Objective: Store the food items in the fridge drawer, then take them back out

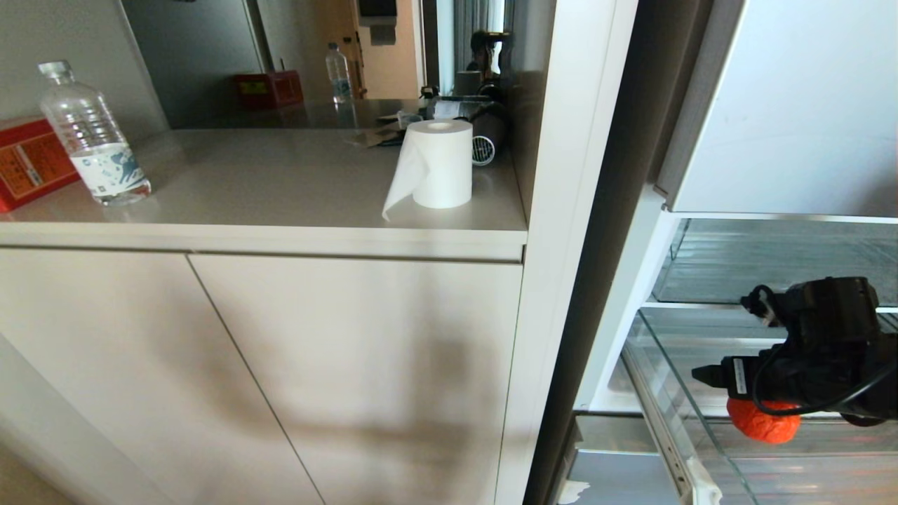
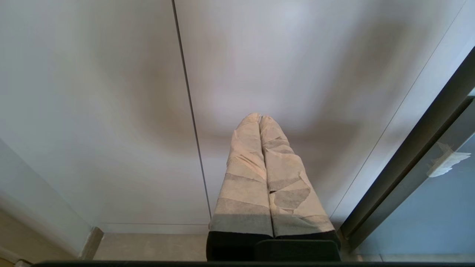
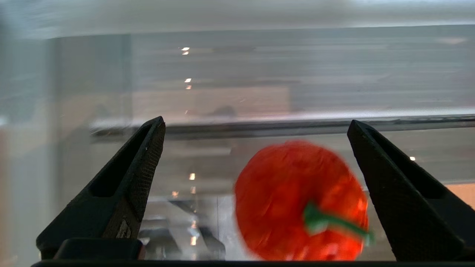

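The right gripper (image 3: 256, 144) hangs with jaws wide apart over the red fruit (image 3: 300, 202), which lies in the clear fridge drawer (image 1: 673, 421). The left gripper (image 2: 259, 118), its fingers pressed together, faces a cabinet door (image 2: 111, 111). The water bottle's (image 1: 91, 137) label is unreadable.

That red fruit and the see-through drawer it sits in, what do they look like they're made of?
The red fruit looks artificial, perhaps fabric or foam: a matte, crinkled orange-red skin with a flat bright-green stem. The drawer looks like clear hard plastic: you see straight through its walls, the bottom is ribbed, and light glints off it. Neither material is certain from looks alone.
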{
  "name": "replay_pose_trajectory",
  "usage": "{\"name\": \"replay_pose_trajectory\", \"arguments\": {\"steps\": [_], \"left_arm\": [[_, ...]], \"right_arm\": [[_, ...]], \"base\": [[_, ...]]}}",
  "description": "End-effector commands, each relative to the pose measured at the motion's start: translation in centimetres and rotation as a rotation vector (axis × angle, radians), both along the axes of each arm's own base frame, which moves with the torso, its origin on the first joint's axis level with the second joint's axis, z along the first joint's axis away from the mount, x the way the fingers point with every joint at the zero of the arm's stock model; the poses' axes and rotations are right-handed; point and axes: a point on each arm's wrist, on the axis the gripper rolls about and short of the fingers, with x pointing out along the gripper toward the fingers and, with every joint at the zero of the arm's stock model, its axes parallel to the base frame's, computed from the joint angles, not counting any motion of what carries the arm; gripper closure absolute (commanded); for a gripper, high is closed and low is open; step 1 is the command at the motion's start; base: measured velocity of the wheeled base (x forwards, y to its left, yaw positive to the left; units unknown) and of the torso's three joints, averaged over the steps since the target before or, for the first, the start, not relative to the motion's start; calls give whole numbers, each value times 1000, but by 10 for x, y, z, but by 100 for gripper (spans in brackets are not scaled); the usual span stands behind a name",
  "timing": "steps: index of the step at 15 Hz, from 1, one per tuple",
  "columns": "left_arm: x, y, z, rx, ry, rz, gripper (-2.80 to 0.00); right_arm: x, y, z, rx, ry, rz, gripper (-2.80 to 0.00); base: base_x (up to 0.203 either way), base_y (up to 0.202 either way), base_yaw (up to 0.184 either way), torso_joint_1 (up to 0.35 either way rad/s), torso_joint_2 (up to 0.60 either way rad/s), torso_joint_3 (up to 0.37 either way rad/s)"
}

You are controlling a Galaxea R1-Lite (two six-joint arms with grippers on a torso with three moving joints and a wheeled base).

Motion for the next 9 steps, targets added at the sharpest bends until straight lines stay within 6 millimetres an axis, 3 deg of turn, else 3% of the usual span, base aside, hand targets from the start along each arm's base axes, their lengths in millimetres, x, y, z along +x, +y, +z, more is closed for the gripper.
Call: {"name": "replay_pose_trajectory", "arguments": {"steps": [1,9], "left_arm": [[0,0,0,0,2,0,0],[0,0,0,0,0,0,0]], "right_arm": [[6,-5,-15,0,48,-17,-280],[-3,-14,-15,1,56,-47,-280]], "base": [[0,0,0,0,0,0],[0,0,0,0,0,0]]}}
